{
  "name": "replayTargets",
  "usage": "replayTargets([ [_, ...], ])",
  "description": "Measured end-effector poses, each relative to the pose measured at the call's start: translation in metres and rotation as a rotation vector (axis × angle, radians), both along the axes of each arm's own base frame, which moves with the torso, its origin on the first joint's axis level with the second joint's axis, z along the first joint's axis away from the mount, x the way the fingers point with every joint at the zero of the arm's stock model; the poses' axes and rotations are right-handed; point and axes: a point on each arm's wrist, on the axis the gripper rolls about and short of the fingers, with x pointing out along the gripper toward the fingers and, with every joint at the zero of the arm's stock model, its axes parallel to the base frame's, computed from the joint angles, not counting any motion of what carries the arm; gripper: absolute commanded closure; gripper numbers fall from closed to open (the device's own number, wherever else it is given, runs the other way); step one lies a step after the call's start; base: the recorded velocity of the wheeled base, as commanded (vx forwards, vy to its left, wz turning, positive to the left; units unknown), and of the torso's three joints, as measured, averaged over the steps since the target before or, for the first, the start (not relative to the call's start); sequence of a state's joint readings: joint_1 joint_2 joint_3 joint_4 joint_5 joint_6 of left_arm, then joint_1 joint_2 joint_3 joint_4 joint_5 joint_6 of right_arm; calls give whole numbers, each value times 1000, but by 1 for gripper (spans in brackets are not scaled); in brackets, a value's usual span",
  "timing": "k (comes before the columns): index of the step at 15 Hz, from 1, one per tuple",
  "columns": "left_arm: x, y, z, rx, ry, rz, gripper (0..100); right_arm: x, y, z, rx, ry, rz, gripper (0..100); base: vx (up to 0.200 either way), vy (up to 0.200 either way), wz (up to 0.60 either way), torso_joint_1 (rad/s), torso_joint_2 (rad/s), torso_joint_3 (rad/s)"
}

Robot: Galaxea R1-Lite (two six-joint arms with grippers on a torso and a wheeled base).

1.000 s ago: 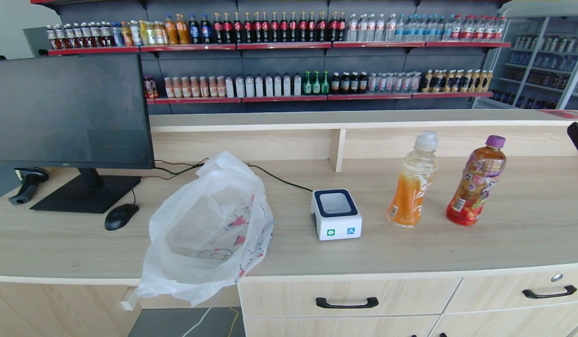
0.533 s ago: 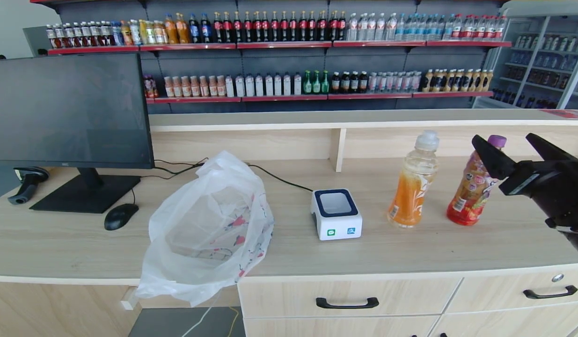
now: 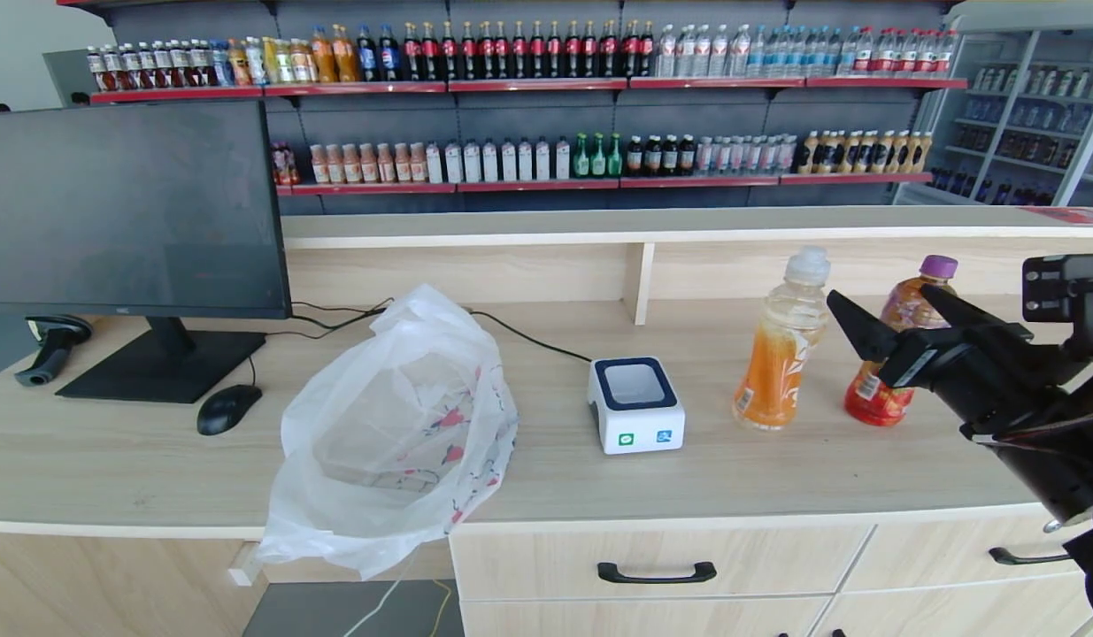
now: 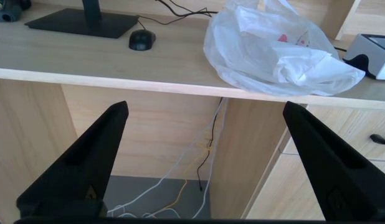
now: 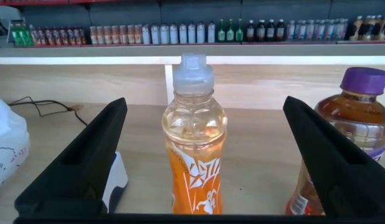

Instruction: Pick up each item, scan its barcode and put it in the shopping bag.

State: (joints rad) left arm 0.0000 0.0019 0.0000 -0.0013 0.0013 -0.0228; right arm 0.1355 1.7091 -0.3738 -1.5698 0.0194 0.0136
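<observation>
Here the right gripper (image 3: 875, 296) hangs over the right end of the counter (image 3: 776, 469), jaws spread wide and empty, at the height of the two bottles. In its wrist view the orange bottle (image 3: 781, 354) stands upright, squarely between the fingers but some way ahead of them. The red bottle (image 3: 873, 398) stands near it on the right, not touching. The left gripper (image 4: 205, 106) is also spread and empty, low in front of the counter below the bag (image 3: 396, 433). The bag slumps on the counter's left half with its edge hanging over the front. The scanner (image 3: 635, 405) sits between the bag and the orange bottle, window up. The orange bottle looks like the first pick, so I'd drive straight in and close on the labelled body below the shoulder. One finger has to pass between the bottles, so keep centred or the red one may tip. Where the barcode sits I cannot tell; expect to turn the bottle over the window before bagging it
</observation>
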Motion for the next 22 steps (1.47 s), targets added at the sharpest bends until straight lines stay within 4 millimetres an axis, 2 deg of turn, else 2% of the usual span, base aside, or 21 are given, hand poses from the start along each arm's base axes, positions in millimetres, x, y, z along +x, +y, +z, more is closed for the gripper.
replayTargets([
  [5,0,0,0,0,0,0,0,-2,0,-18,-14,76,1,0,0,0,0,0,0,0],
  [13,0,0,0,0,0,0,0,8,7,-41,-6,173,21,0,0,0,0,0,0,0],
  [18,0,0,0,0,0,0,0,17,9,-57,2,232,26,0,0,0,0,0,0,0],
  [22,0,0,0,0,0,0,0,35,15,-65,-2,232,37,0,0,0,0,0,0,0],
])
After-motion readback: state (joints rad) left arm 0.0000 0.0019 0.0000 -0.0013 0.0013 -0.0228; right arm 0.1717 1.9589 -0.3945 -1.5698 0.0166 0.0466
